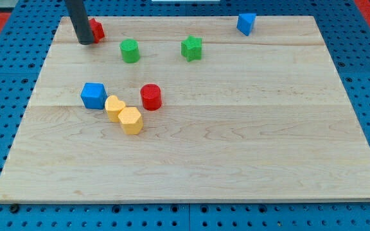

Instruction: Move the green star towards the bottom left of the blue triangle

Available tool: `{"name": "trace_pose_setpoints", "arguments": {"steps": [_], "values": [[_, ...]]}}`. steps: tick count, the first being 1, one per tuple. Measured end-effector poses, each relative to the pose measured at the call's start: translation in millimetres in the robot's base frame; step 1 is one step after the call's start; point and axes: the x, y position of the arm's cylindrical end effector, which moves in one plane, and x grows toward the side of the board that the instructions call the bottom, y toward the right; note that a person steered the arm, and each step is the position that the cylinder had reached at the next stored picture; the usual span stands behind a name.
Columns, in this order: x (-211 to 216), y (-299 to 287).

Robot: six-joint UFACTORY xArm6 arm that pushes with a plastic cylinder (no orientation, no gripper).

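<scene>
The green star (191,48) lies near the view's top, a little left of centre. The blue triangle (246,23) lies at the top right of it, close to the board's top edge. My tip (86,42) rests on the board at the view's top left, far left of the star, touching or just beside a red block (96,29) that the rod partly hides.
A green cylinder (130,51) lies between my tip and the star. A red cylinder (151,97), a blue cube (94,95) and two yellow blocks (114,108) (131,120) cluster at the left centre. The wooden board (236,154) sits on a blue perforated table.
</scene>
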Motion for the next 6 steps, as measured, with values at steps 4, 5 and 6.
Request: {"name": "trace_pose_setpoints", "arguments": {"steps": [4,5,6], "values": [[73,159],[35,160],[22,205]]}}
